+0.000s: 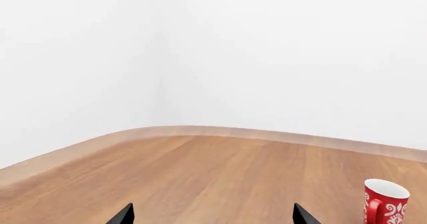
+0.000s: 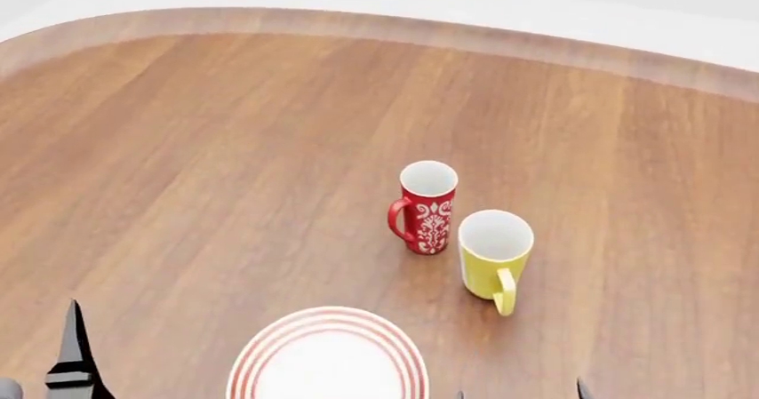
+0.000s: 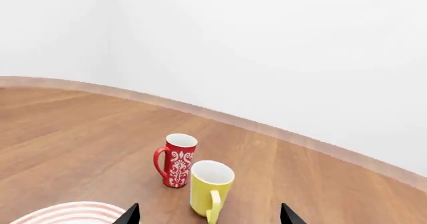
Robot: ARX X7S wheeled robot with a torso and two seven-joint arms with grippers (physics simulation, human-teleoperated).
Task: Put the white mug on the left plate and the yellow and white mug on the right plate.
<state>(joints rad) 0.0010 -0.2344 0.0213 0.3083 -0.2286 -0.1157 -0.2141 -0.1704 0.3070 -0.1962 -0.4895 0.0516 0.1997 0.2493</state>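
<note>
The yellow and white mug [image 2: 495, 255] stands upright on the wooden table, its handle toward me, touching or nearly touching a red floral mug [image 2: 427, 205]. One red-ringed plate [image 2: 329, 359] lies at the near edge; I cannot tell which plate it is. The other plate and the white mug are out of view. My right gripper [image 3: 210, 218] is open and empty, its tips either side of the yellow mug [image 3: 210, 186] but short of it. My left gripper [image 1: 213, 219] is open and empty over bare wood, at the near left of the head view, one finger [image 2: 74, 355] showing.
The red floral mug also shows in the right wrist view [image 3: 177, 160] and in the left wrist view [image 1: 385, 201]. The plate's rim [image 3: 67, 215] shows beside the right gripper. The table's curved far edge [image 2: 379, 21] meets a white wall.
</note>
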